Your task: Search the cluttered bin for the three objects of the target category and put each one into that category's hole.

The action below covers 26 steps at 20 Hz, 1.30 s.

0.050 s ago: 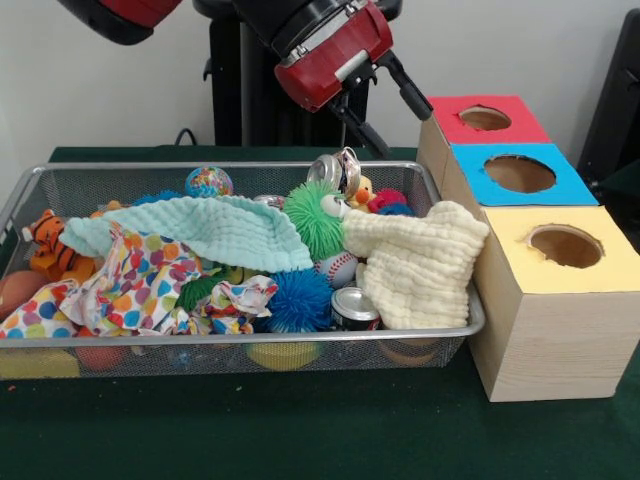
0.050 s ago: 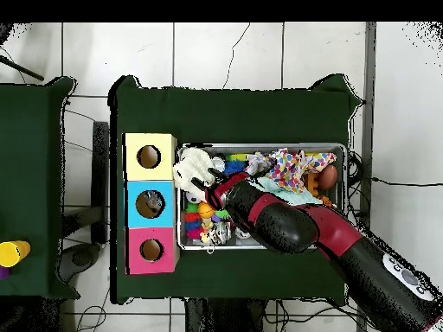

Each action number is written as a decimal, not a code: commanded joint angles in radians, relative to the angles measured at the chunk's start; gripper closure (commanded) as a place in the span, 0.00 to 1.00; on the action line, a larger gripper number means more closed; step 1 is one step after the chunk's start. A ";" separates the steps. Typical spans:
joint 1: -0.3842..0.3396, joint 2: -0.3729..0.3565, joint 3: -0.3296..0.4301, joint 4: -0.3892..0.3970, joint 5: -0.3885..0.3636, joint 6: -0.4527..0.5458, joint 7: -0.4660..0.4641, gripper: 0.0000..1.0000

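No writing can be read on anything in the bin, a wire-mesh tray on a green table.

In the front view, from the left: a plush tiger leans at the bin's left end, beside a cloth printed with coloured dots. A mint waffle-textured cloth drapes over the middle. Behind it sits a speckled ball. Further right are a spiky green ball with eyes, a baseball, a spiky blue ball and a metal can standing at the front wall. A cream quilted cloth hangs over the right end.

The gripper reaches down at the bin's right end, wide open and empty, above the cream cloth; a second shiny can lies tilted on the clutter.

Right of the bin stand three wooden boxes with round holes: yellow top nearest, blue in the middle, red farthest. The second can is near the red box, not over any hole.
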 commanded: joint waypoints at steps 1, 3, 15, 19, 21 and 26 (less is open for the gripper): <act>-0.011 0.062 0.010 -0.135 -0.075 0.127 -0.123 0.00; -0.006 0.057 -0.007 -0.142 -0.083 0.142 -0.128 0.00; -0.018 0.081 -0.095 -0.231 -0.192 0.222 -0.187 0.00; -0.050 0.128 -0.070 -0.244 -0.196 0.250 -0.212 0.00; -0.057 0.139 -0.059 -0.251 -0.201 0.265 -0.221 0.00; -0.063 0.168 -0.057 -0.261 -0.227 0.259 -0.213 0.00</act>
